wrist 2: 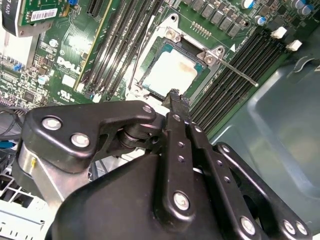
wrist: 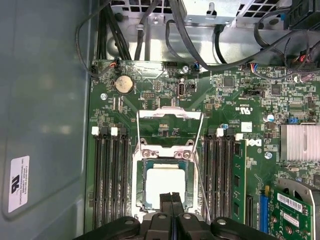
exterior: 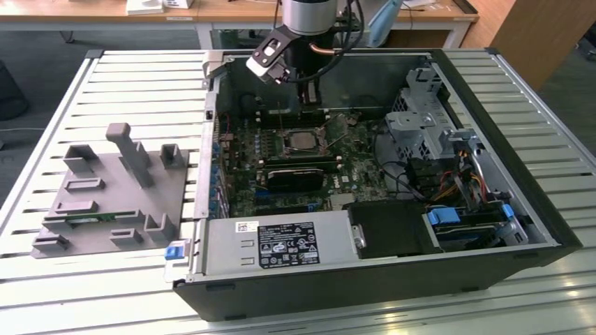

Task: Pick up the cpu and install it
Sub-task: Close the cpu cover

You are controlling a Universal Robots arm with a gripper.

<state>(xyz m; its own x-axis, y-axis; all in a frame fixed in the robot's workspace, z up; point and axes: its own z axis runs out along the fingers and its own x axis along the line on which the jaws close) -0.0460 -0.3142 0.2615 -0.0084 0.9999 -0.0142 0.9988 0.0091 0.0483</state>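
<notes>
Since the cpu (wrist: 165,183) already lies flat in its socket (wrist: 140,175) on the board, pale metal top up, my worry is what the gripper (wrist: 171,198) could do to it. Its fingers are pressed together with nothing between them that I can see, and in both wrist views the tips hang over the cpu's edge, apart from it.

I can't judge from here whether the cpu sits square on its contacts. If it doesn't, a downward push from those closed tips could bend pins or tilt it in the frame.

The load plate (wrist: 170,114) stands flipped open, and the thin lever (wrist 2: 235,70) juts out beside the socket — a sideways drift could snag either one. The memory slots (wrist: 112,175) flank the socket closely on both sides, so there's little room for error.
</notes>
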